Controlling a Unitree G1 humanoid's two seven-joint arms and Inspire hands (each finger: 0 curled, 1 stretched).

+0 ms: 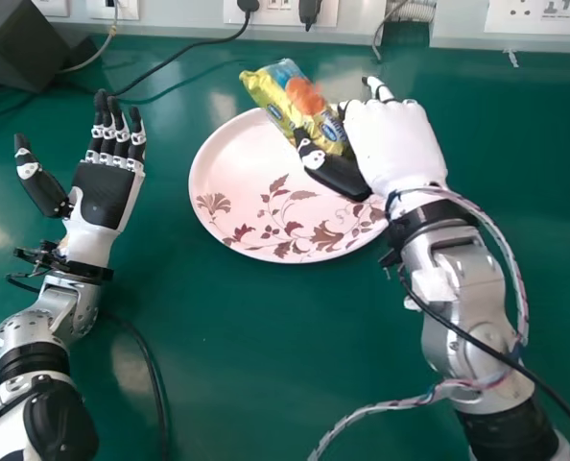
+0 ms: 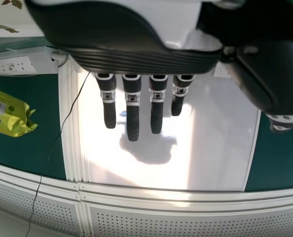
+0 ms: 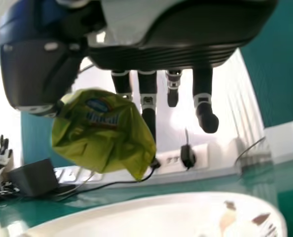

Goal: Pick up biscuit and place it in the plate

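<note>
the right hand (image 1: pixel 392 144) grips the yellow biscuit packet (image 1: pixel 295 104) above the plate (image 1: pixel 235 168), while the left hand (image 1: pixel 103 197) is open.

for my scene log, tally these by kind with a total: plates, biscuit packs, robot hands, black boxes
plate: 1
biscuit pack: 1
robot hands: 2 (left robot hand, right robot hand)
black box: 1
total: 5
</note>
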